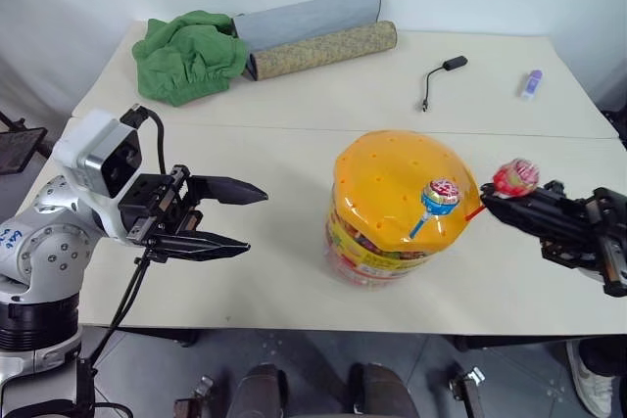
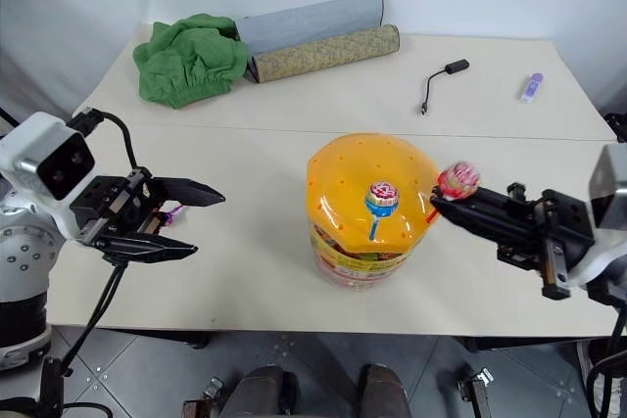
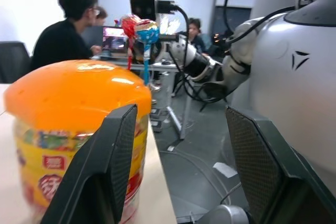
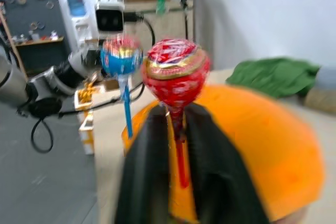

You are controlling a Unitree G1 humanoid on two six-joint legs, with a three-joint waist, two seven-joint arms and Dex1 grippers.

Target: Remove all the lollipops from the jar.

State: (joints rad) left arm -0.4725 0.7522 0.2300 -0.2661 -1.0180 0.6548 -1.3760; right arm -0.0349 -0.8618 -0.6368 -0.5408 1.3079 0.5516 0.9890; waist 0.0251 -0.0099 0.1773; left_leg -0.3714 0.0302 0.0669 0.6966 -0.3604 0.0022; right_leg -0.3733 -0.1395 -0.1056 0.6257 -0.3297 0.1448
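At far left we find the left gripper point(image 1: 240, 219) above the near table point(image 1: 265, 281), its two black fingers spread apart with nothing between them, pointing toward the jar point(image 1: 400, 210). We note a purple object on the table beneath that gripper; we cannot tell what it is. The jar stands upright near the table's centre, its orange lid in place. A blue lollipop point(image 1: 441, 197) stands with its stick in a hole of the lid. Just right of the jar, the right gripper point(image 1: 487, 205) has its fingers clamped on the stick of a red lollipop point(image 1: 515, 177), whose stick is beside the lid's right edge. A green cloth point(image 1: 188, 54) lies on the far table.
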